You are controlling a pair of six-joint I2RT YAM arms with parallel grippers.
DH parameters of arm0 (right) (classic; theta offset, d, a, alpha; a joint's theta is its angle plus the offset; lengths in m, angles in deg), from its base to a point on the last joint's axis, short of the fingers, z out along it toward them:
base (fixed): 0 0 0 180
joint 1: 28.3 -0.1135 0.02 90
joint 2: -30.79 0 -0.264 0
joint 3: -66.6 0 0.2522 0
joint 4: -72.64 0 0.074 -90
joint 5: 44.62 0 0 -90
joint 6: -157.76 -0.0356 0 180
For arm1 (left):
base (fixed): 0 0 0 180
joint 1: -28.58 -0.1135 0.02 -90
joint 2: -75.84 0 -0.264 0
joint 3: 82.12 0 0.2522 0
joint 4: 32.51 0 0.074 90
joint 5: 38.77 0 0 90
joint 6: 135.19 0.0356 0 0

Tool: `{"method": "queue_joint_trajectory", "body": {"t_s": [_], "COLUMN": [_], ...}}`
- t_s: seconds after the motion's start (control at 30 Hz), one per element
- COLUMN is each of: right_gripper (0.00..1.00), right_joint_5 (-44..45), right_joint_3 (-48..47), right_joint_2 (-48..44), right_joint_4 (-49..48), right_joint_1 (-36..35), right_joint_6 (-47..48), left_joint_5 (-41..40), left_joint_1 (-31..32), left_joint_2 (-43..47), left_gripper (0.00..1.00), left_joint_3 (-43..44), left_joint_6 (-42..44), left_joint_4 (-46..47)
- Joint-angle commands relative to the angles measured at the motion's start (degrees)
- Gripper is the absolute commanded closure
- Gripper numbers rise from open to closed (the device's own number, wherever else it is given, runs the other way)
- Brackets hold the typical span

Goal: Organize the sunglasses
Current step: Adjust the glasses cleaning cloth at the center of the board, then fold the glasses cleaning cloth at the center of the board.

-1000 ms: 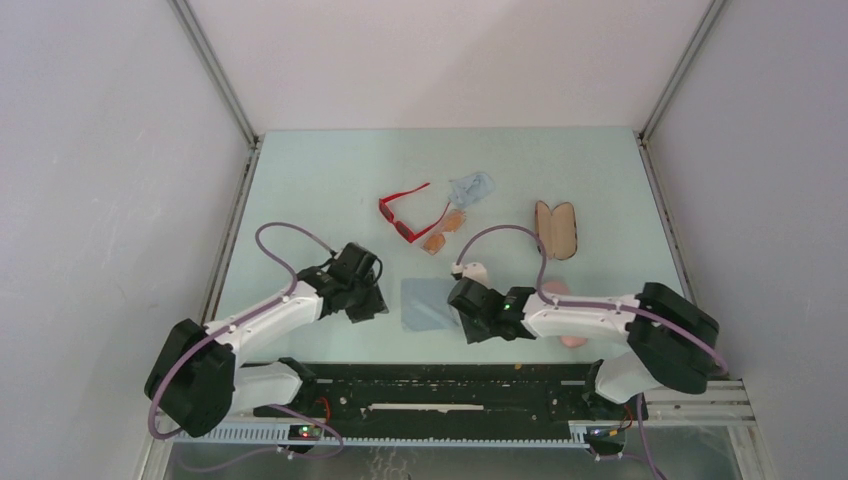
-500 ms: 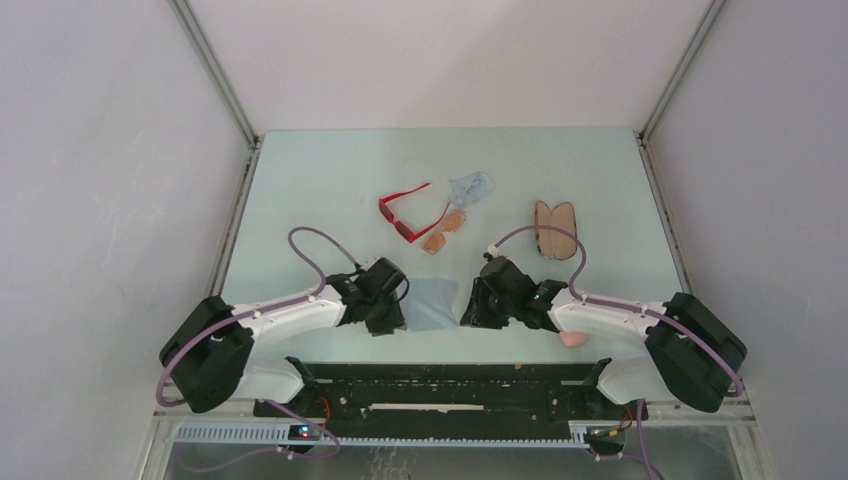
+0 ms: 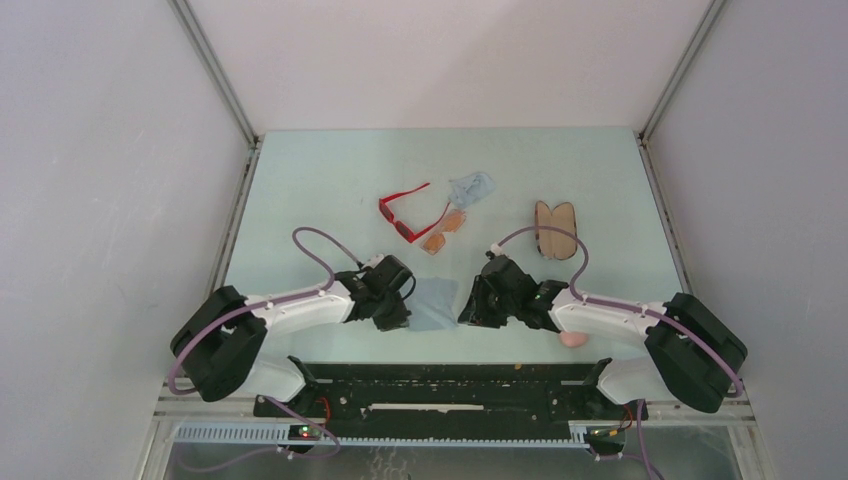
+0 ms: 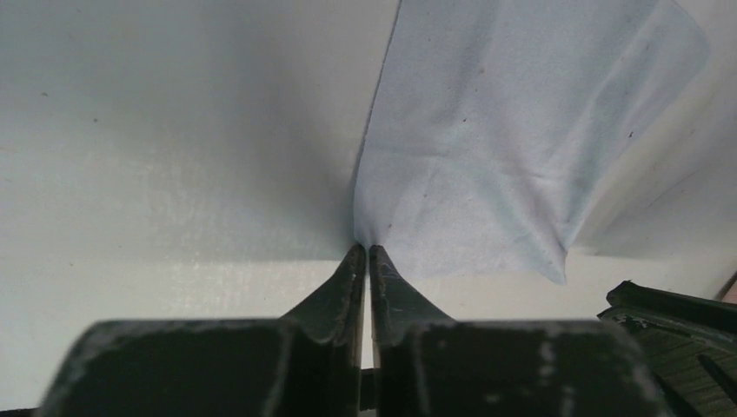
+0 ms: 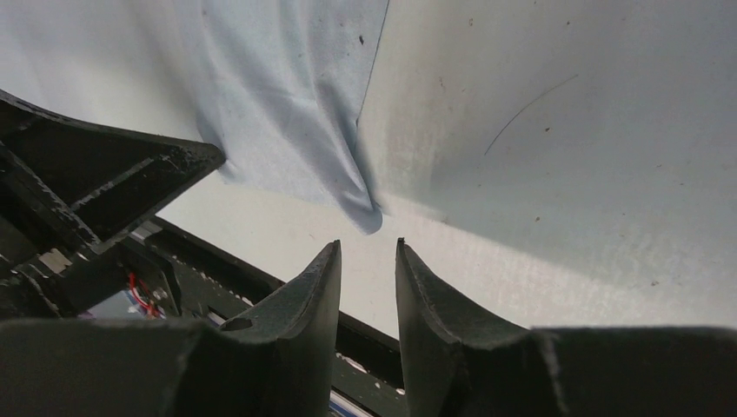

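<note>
The red-framed sunglasses and the slim orange-lensed sunglasses lie touching at the table's middle, far from both grippers. A flat pale blue cloth lies between the grippers. My left gripper is shut on that cloth's near left corner, with the tips pinched together. My right gripper is at the cloth's right side. Its jaws stand a little apart and empty, with the cloth's corner just ahead of the tips.
A crumpled pale blue cloth lies behind the sunglasses. An open plaid case lies at the right. A pink case shows under the right arm. The black rail runs along the near edge.
Both grippers have closed in on the flat cloth, the left from the left, the right swinging to its right edge. The left gripper now pinches the cloth's corner. The sunglasses have not moved.
</note>
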Motion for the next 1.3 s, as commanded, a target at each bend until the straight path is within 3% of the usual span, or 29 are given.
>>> {"method": "queue_joint_trajectory", "body": {"t_s": [0.0, 0.43, 0.47, 0.57, 0.63, 0.83, 1.1, 1.27], "right_gripper": [0.62, 0.60, 0.60, 0.60, 0.61, 0.64, 0.74, 0.83], "right_joint_5": [1.0, -5.0, -5.1, -5.7, -5.3, -5.0, -4.6, -4.6], "right_joint_3": [2.6, 5.0, 5.1, 5.2, 5.2, 5.2, 5.3, 5.3], "right_joint_2": [-1.6, 1.4, 1.9, 2.9, 3.1, 5.0, 6.5, 7.1], "right_joint_4": [-4.0, -10.1, -10.5, -11.3, -11.3, -12.3, -14.1, -15.0], "right_joint_1": [0.9, 1.2, 1.1, 0.7, 0.1, -1.0, -1.3, -1.2], "right_joint_6": [-5.0, -10.6, -10.9, -11.8, -12.3, -14.4, -16.2, -16.1], "left_joint_5": [-3.0, -3.9, -3.8, -3.5, -3.5, -2.8, 0.2, -1.2], "left_joint_1": [0.5, 0.5, 0.5, 0.5, 0.5, 0.5, 0.6, 0.6], "left_joint_2": [-1.3, 4.0, 4.0, 4.5, 5.6, 9.2, 7.1, 7.2], "left_gripper": [0.98, 1.00, 0.97, 0.73, 0.70, 0.73, 0.74, 0.84], "left_joint_3": [0.8, -0.5, -0.5, -0.7, -1.3, -5.1, -6.9, -7.5], "left_joint_6": [-1.4, -0.9, -0.7, -0.6, -1.2, -3.1, -3.4, -4.6], "left_joint_4": [-1.2, -4.9, -4.9, -5.0, -5.0, -2.8, 0.9, 1.2]}}
